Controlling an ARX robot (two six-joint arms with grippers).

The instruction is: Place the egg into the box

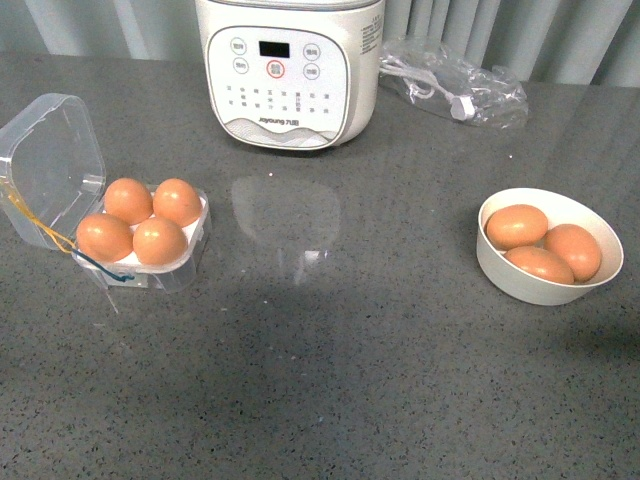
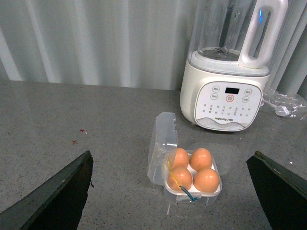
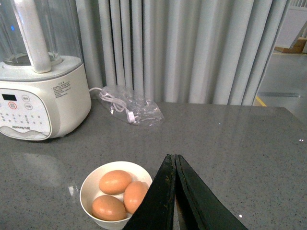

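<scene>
The clear box (image 1: 60, 150) stands open at the table's left, its lid tipped back, with an egg (image 1: 159, 240) in each of its four cups. It also shows in the left wrist view (image 2: 160, 143), eggs (image 2: 206, 179) inside. My left gripper (image 2: 175, 191) is open and empty, its fingers (image 2: 57, 196) wide apart, back from the box. My right gripper (image 3: 173, 160) is shut and empty, beside the white bowl (image 3: 91, 179). Neither gripper shows in the front view.
The white bowl (image 1: 500, 270) at the right holds three more eggs (image 1: 516, 225). A white Joyoung blender (image 1: 290, 70) stands at the back centre. A clear bag with a cable (image 1: 450, 85) lies to its right. Curtains hang behind the table.
</scene>
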